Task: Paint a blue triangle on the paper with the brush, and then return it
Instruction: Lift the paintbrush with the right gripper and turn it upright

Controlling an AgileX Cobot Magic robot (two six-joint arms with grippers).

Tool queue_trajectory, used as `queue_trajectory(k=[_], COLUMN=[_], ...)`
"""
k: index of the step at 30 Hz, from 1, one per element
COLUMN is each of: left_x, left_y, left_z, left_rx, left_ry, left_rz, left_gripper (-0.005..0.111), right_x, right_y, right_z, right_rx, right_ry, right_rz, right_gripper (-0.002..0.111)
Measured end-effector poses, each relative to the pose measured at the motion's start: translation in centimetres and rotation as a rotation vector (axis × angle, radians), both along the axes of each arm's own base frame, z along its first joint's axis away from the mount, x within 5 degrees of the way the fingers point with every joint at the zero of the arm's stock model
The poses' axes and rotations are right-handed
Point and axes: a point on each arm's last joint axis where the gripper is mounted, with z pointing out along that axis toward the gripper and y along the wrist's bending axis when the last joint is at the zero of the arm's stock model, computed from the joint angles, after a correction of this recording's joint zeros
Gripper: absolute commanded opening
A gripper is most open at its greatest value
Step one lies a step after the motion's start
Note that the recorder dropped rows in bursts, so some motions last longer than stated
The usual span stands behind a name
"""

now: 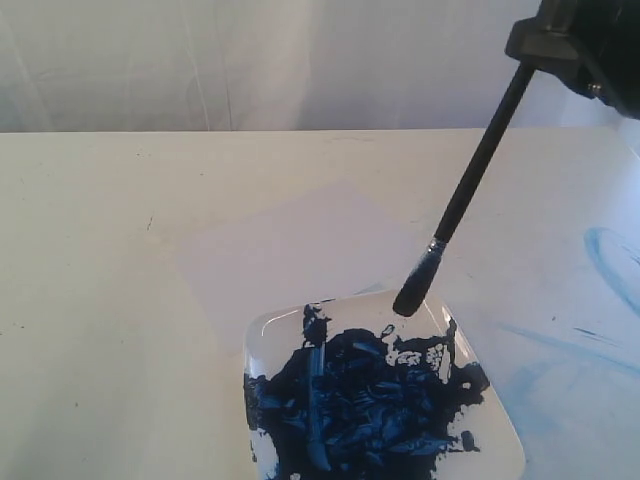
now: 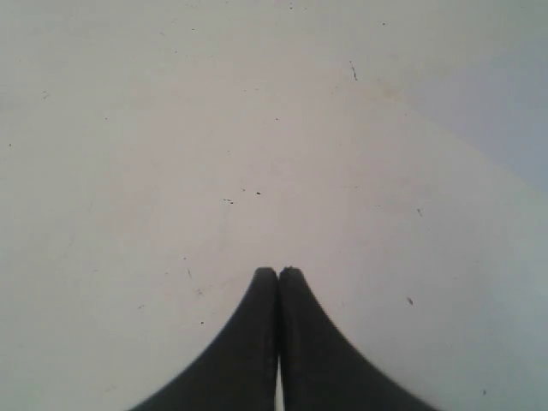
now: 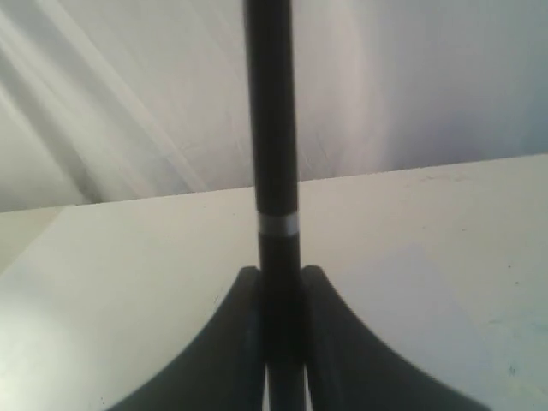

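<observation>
The black-handled brush [image 1: 470, 185] hangs slanted from the top right, its blue-stained bristles [image 1: 415, 285] just above the far rim of the white plate [image 1: 505, 440]. My right gripper [image 1: 545, 45] holds its upper end; in the right wrist view both fingers of my right gripper [image 3: 280, 276] press on the handle [image 3: 272, 128] below its silver band [image 3: 279, 224]. The pale paper [image 1: 290, 255] lies beyond the plate, and I see no triangle on it. My left gripper [image 2: 278, 272] is shut with nothing in it over bare table.
A big dark-blue paint blob [image 1: 360, 400] fills the plate at the front. Faint light-blue smears [image 1: 590, 330] mark the table on the right. A white backdrop [image 1: 250, 60] rises behind the table's far edge.
</observation>
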Motion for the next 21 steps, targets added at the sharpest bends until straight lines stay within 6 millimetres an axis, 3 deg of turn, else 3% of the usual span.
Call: queue_trajectory(k=[10,21], left_x=[0.0,0.0], left_y=[0.0,0.0], left_z=[0.0,0.0], left_rx=[0.0,0.0], left_ry=[0.0,0.0], left_rz=[0.0,0.0], left_gripper=[0.0,0.0], right_x=[-0.9,-2.3], right_y=[1.6,4.6], right_z=[0.7,1.0], right_rx=[-0.093,-0.185], right_ry=[-0.175,-0.315], right_rz=[0.147,0.115], right_gripper=[0.0,0.0])
